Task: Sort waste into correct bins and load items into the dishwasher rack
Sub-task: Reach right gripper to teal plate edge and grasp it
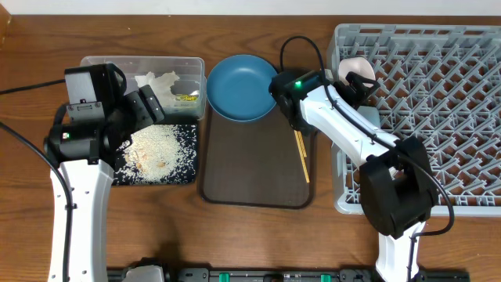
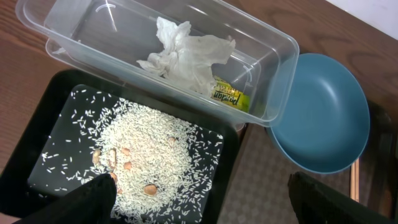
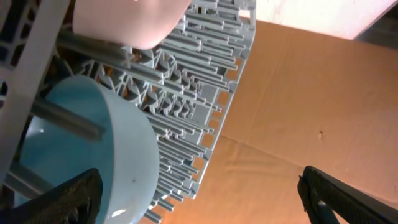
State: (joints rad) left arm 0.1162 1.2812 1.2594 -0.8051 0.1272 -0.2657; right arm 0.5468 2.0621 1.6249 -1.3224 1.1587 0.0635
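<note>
The right gripper (image 3: 200,177) is spread wide and holds nothing. Close by one finger, a light-blue bowl (image 3: 93,155), smooth and glossy, stands on edge between the pegs of the grey rack (image 3: 199,81). A cream bowl (image 3: 130,22) sits further along in the same corner of the rack.

The left gripper (image 2: 200,185) is also wide open and empty, hovering above the black tray (image 2: 46,118). White rice (image 2: 149,155) lies heaped under it, with a few brownish bits and loose grains scattered around. Beyond the tray and touching it, the clear tub (image 2: 267,62) holds crumpled white tissue (image 2: 186,53) and a yellow wrapper (image 2: 227,96).

The blue plate (image 2: 323,118) lies just beside the tub's end, its edge over the brown tray (image 1: 250,172). The chopsticks (image 1: 301,155) lie along that tray's right side, near the rack.
</note>
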